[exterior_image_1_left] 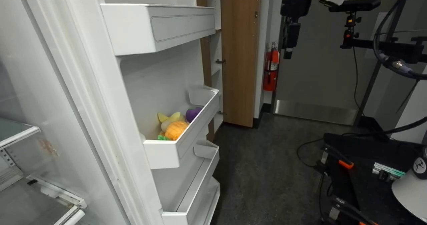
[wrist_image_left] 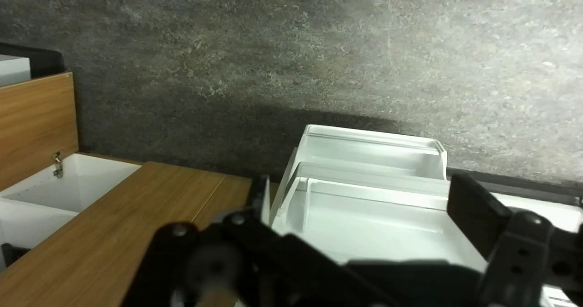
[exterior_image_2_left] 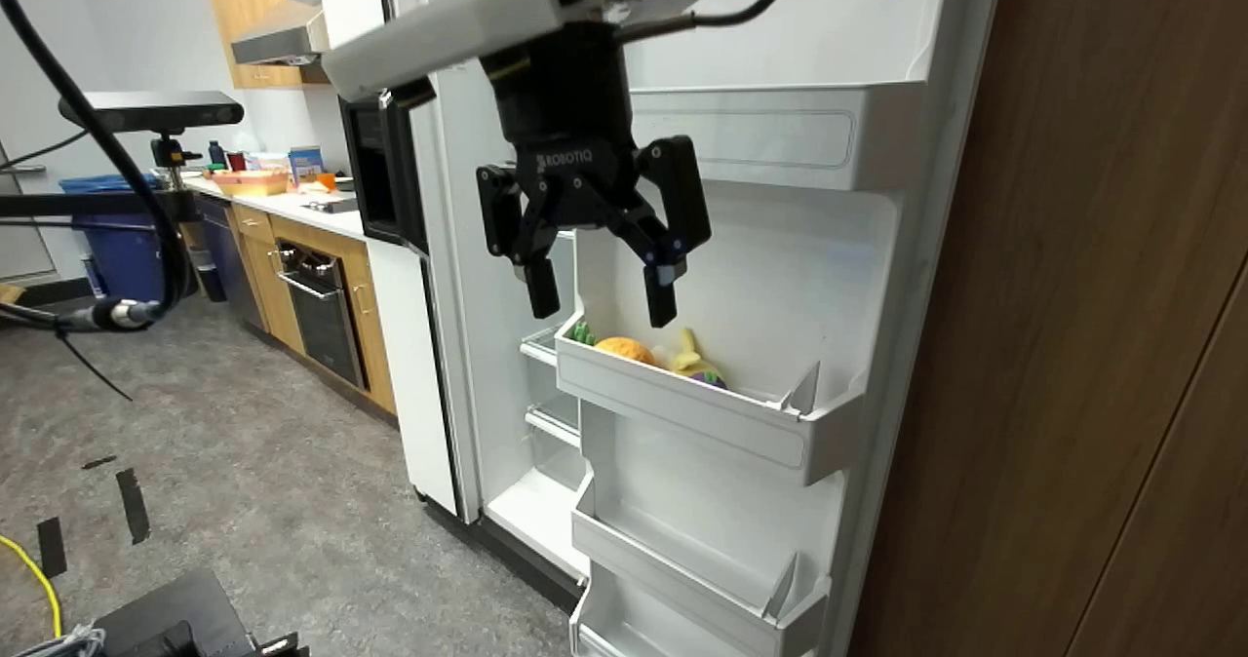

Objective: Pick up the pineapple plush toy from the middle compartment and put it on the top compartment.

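Found the pineapple (exterior_image_1_left: 176, 130) in the middle bin (exterior_image_1_left: 196, 130), lying just behind the front wall toward the near end in an exterior view, with its green tuft at that end. Saw a banana (exterior_image_2_left: 688, 357) just beside it and a purple toy (exterior_image_1_left: 193, 114) near; could not tell touching from a slight gap. Judged it light, soft and grippy, unlikely to break and likely to squash before holding firm. Favoured a pinch from above on the round orange body, not on the tuft, probably too floppy to bear the lift. Expected the wall and neighbours to crowd the jaws. Held the gripper (exterior_image_2_left: 601, 296) high and well apart from the bin, pointing down, spread wide with nothing between. Read its span as roughly along the bin's length, so judged a wrist turn likely before pinching across the body. Could not make out the pineapple in the wrist view. Reckoned on a steady squeeze for the climb to the top bin (exterior_image_1_left: 183, 25).
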Action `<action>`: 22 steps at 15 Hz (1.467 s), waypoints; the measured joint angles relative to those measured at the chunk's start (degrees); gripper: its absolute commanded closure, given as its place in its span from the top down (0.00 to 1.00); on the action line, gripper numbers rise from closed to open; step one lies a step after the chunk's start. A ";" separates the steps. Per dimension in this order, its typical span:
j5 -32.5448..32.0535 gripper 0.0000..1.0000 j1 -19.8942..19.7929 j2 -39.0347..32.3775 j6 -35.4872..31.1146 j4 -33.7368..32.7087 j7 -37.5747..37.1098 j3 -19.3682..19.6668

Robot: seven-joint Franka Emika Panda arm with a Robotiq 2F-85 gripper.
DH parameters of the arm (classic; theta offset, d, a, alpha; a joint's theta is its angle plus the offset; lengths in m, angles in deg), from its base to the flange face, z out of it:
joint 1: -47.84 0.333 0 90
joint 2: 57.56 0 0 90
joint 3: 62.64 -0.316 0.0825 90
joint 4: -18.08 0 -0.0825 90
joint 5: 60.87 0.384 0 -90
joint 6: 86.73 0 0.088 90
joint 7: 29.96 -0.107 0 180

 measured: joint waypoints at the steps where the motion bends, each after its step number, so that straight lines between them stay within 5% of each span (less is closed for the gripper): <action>1: 1.23 1.00 0.23 -1.40 -0.14 -0.15 -0.37 -0.16; 12: 2.62 1.00 0.74 -4.81 -0.66 -1.44 -0.74 -0.36; 22: 6.95 1.00 4.14 -10.78 -20.82 1.13 -6.01 -5.71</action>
